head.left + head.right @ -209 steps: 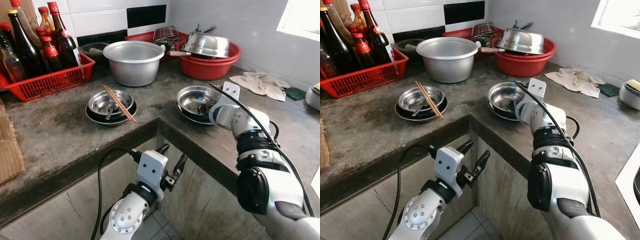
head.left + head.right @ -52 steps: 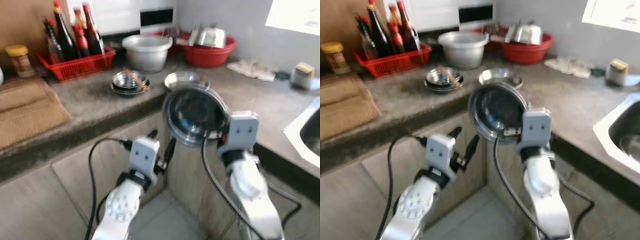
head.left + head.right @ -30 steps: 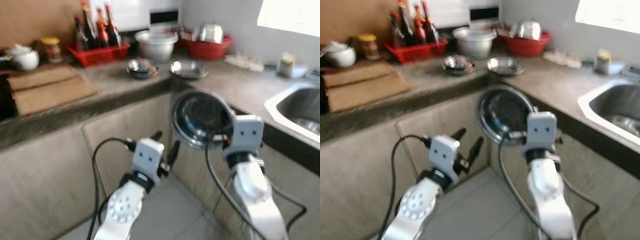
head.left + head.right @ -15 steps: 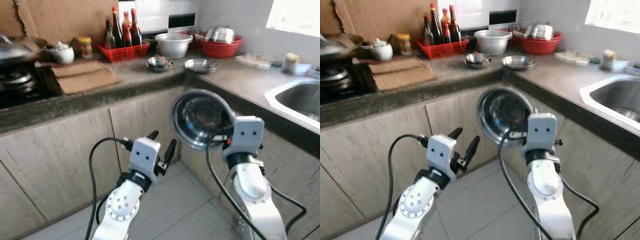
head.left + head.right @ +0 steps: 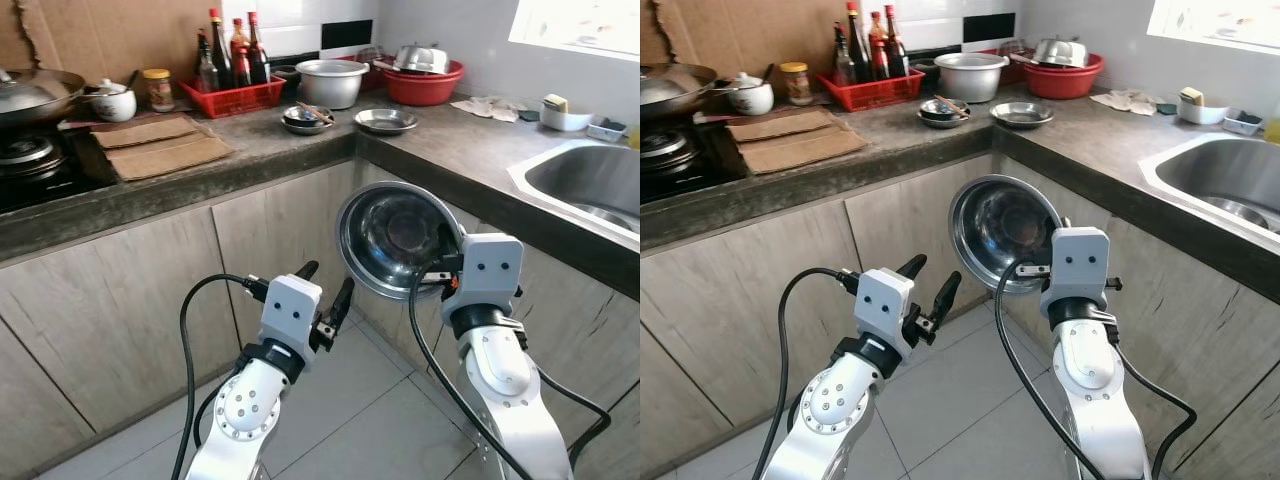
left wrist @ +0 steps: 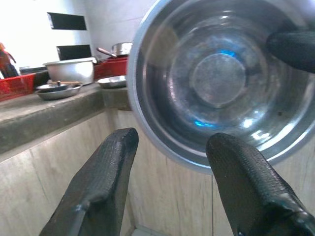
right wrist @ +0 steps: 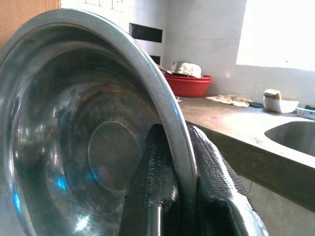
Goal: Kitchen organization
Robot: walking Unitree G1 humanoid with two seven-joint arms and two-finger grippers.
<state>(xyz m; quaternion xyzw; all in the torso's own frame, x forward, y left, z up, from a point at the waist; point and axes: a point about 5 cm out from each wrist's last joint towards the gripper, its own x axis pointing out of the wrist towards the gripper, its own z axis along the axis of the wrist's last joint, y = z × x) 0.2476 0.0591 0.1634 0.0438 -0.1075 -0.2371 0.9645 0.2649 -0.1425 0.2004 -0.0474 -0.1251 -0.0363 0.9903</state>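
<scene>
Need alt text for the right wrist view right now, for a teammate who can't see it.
The right gripper pinches the rim of a shiny round steel bowl, one black finger inside, one outside. Behind lie a grey stone counter, a red plastic basin and a steel sink.

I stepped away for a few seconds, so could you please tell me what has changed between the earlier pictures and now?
The right claw has lifted the steel bowl off its plate on the counter and holds it by the rim, tilted on edge. The robot has backed well away from the counter. The left claw stays open and empty; the chopsticks bowl, pot and bottles stayed put.
</scene>
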